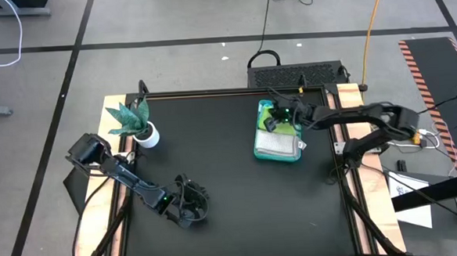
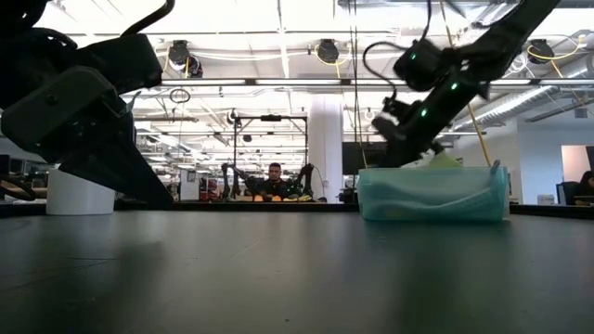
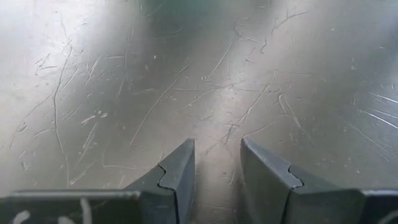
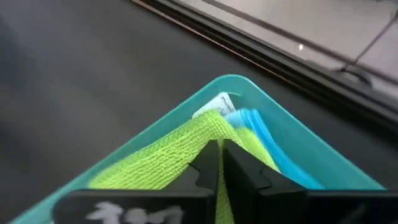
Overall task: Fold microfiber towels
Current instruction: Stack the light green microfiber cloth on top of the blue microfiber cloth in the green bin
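Right tool (image 4: pixel 221 152) pinching fuzzy lime green towel (image 4: pixel 168 155) in tray (image 4: pixel 292 134)

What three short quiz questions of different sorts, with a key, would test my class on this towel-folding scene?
1. True or false: the right gripper is shut on the lime green towel.
2. Which holds the towels: A the teal tray, B the plant pot, C bare table?
3. Fill in: the left gripper hangs over bare table with its fingers ____.

Key: 1 true; 2 A; 3 open.
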Robot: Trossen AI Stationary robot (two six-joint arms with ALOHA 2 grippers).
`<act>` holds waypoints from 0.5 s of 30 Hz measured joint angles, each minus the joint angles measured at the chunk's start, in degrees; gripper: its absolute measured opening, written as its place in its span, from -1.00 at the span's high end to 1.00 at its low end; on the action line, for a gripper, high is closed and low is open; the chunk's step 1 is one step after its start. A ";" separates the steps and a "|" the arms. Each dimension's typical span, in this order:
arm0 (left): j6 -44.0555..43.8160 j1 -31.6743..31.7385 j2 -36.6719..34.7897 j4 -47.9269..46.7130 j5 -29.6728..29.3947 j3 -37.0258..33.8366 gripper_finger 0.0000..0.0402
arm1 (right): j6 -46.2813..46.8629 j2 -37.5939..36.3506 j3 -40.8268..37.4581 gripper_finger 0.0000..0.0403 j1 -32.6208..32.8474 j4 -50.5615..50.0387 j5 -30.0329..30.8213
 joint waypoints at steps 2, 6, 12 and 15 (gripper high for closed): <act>0.09 0.00 -0.01 0.00 0.00 0.00 0.35 | -4.33 3.23 -0.02 0.96 -0.74 3.56 -0.05; 0.08 0.02 -0.02 -0.02 0.00 0.00 0.35 | -10.99 7.10 -0.02 0.90 -2.28 8.29 -2.44; -0.05 0.00 -0.02 0.03 0.02 0.00 0.35 | -23.41 7.52 -0.02 0.99 -3.23 8.88 -8.02; -0.13 0.00 -0.02 0.05 0.02 0.00 0.35 | -23.38 4.17 -0.09 0.97 -1.97 9.10 -5.73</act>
